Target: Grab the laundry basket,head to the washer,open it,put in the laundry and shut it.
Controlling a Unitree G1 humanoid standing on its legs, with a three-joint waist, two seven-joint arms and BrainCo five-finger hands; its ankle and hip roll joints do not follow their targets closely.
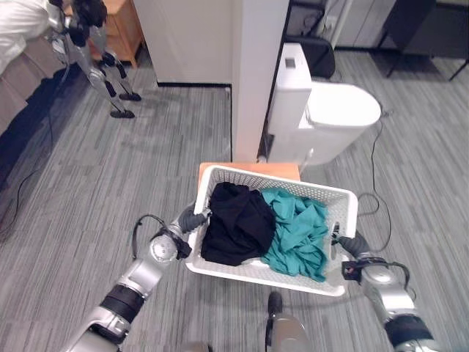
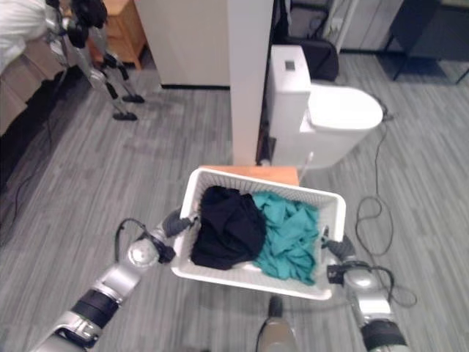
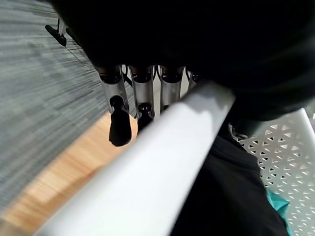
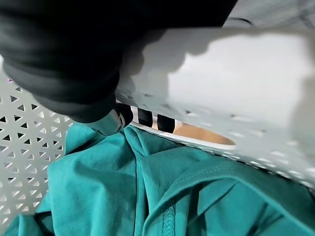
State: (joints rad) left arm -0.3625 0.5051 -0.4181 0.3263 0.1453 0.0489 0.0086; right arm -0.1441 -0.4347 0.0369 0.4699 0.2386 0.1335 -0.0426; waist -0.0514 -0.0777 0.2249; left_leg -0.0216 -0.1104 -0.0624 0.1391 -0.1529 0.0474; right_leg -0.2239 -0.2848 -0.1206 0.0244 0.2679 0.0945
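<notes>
I am on the first step: grabbing the basket. On the far left, by the bed edge, stands another robot (image 1: 88, 44) on thin legs. Nearer me, my left hand (image 1: 192, 218) has its fingers (image 3: 118, 98) curled over the left rim of the white plastic laundry basket with little holes (image 1: 344, 202). The basket is between my two hands, over the grey striped carpet floor (image 1: 146, 154), with a flat orange wooden board (image 1: 249, 170) just behind or under its far side. Inside lie a black cloth (image 1: 236, 224) on the left and a teal cloth (image 1: 299, 231) on the right, touching. My right hand (image 1: 350, 242) hooks its dark-tipped fingers (image 4: 147, 118) through the right handle hole and holds the rim. Behind a white pillar (image 1: 260, 73) sits a white toilet with a round lid (image 1: 330, 117). Next I must keep both holds tight, keep the basket level, and walk to the washer.
</notes>
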